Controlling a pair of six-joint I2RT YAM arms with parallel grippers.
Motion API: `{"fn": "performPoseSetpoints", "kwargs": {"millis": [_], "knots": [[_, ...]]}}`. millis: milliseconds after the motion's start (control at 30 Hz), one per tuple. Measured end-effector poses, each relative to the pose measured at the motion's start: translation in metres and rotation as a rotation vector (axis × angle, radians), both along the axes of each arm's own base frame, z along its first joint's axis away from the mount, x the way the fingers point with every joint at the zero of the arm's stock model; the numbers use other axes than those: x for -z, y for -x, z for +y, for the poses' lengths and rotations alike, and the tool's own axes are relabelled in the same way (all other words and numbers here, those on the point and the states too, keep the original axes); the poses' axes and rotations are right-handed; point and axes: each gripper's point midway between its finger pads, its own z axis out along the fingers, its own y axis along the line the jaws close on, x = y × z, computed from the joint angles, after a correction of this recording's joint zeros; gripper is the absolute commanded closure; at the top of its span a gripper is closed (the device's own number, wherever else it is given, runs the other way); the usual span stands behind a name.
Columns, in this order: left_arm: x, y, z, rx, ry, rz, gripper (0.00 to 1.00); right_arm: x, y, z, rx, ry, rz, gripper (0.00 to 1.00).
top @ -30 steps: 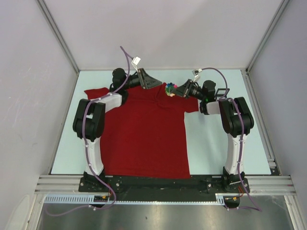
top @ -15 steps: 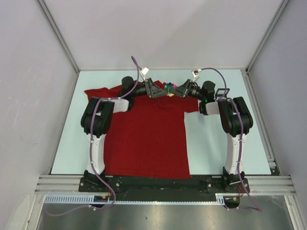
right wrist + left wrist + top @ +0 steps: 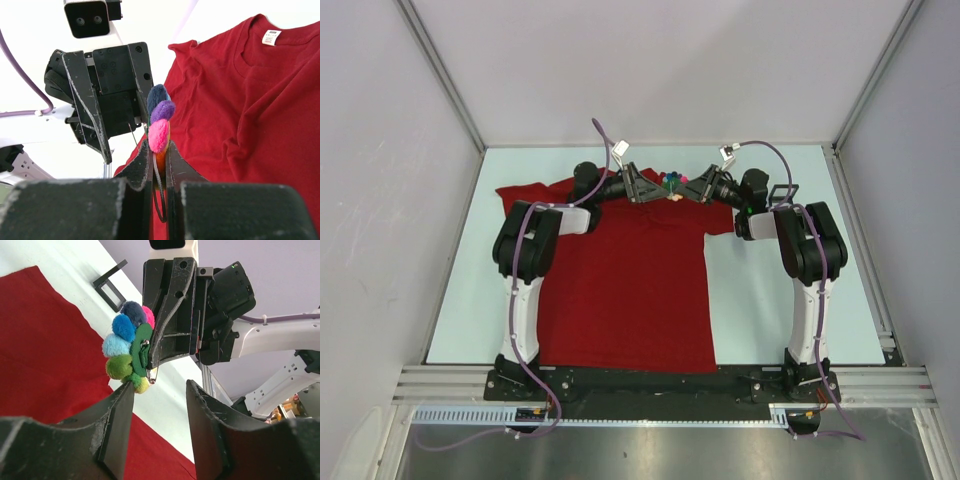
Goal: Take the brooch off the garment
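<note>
The brooch (image 3: 674,183), a cluster of coloured beads, is held edge-on between my right gripper's (image 3: 686,187) shut fingers above the neck end of the dark-red garment (image 3: 620,290). In the right wrist view the pink and purple beads (image 3: 160,125) stick out past the fingertips (image 3: 148,156). My left gripper (image 3: 656,188) is open right in front of the brooch. In the left wrist view its left fingertip (image 3: 127,390) touches the brooch's lower green beads (image 3: 122,347), where a thin metal pin shows. No cloth shows on the brooch there. The garment (image 3: 250,110) lies flat with its white neck label (image 3: 271,36).
A small black frame-like piece (image 3: 782,192) lies on the pale table (image 3: 770,300) right of the right wrist, also in the left wrist view (image 3: 111,287). Grey walls enclose the table at the back and on both sides.
My left gripper has come down and shifted slightly right, beside the brooch. In the last half second nothing has visibly moved. The right gripper has kept its hold.
</note>
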Motion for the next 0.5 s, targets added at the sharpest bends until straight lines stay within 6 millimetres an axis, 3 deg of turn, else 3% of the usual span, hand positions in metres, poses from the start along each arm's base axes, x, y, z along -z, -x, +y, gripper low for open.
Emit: {"fn": "performPoseSetpoints", "kwargs": {"millis": [167,500], "knots": [[0.0,-0.003,0.0,-0.016,0.0,0.0,0.48,0.001,0.0,0.0,0.002,0.003,-0.002,1.0],[0.013,-0.015,0.001,-0.087,-0.035,0.028,0.57,0.005,0.002,0.007,-0.007,0.019,-0.001,1.0]]}}
